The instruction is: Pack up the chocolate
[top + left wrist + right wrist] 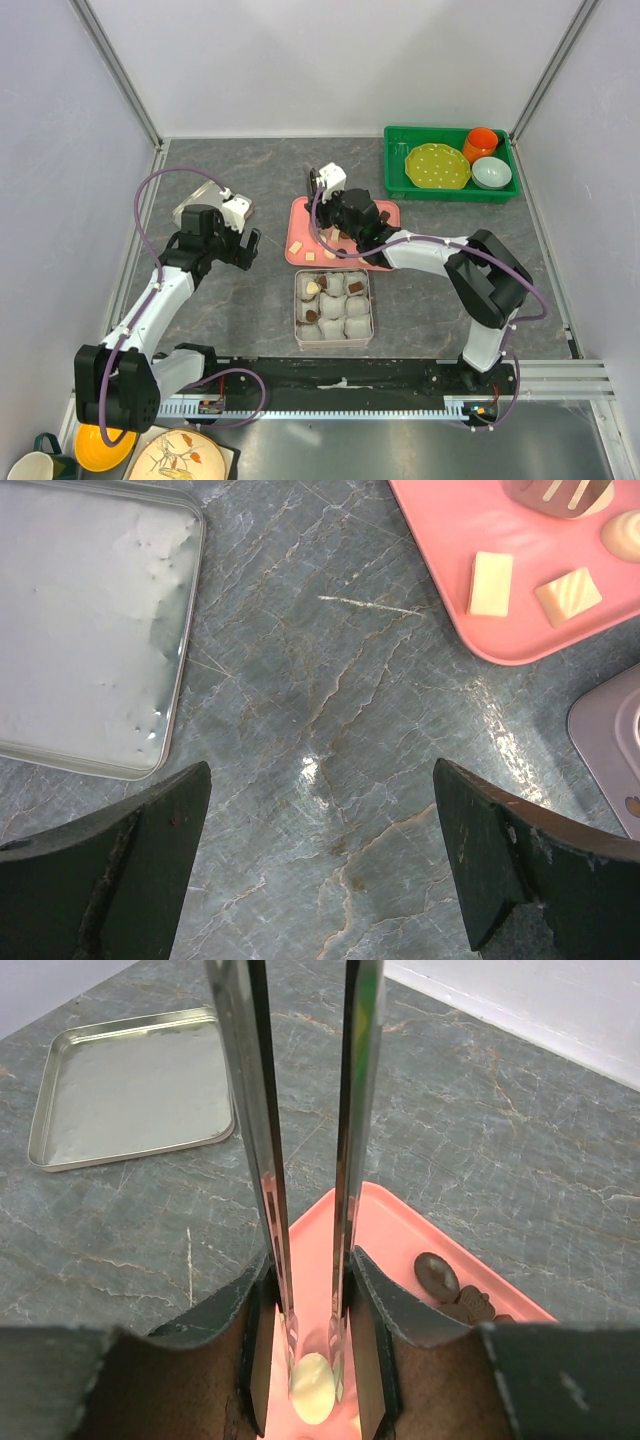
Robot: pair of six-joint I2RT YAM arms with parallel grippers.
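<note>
Chocolate (pixel 490 583) lies loose on the pink tray (pixel 298 222), at 12 o'clock of the cup-lined tin (pixel 296 310); the right end effector (pixel 311 1265) squeezes steel tongs (pixel 258 1110), their tips straddling a cream oval piece (pixel 312 1388), apparently to lift it; the left end effector (pixel 320 780) hangs spread and idle at 9 o'clock.

Top view count:
- pink tray (pixel 297 222): one
- tin (pixel 373 300): one, with nine paper cups (pixel 357 307) set three by three
- flat metal tray (pixel 130 1080): one
- green bin (pixel 450 195): one, holding one yellow-green plate (pixel 437 166), one orange cup (pixel 481 143) and one pale bowl (pixel 491 173)
- tongs (pixel 258 1110): one pair

Chocolate seen close up:
- cream squares (pixel 490 583): two
- cream ovals (pixel 312 1385): at least two
- dark pieces (pixel 437 1275): at least two

Tray total not resolvable.
</note>
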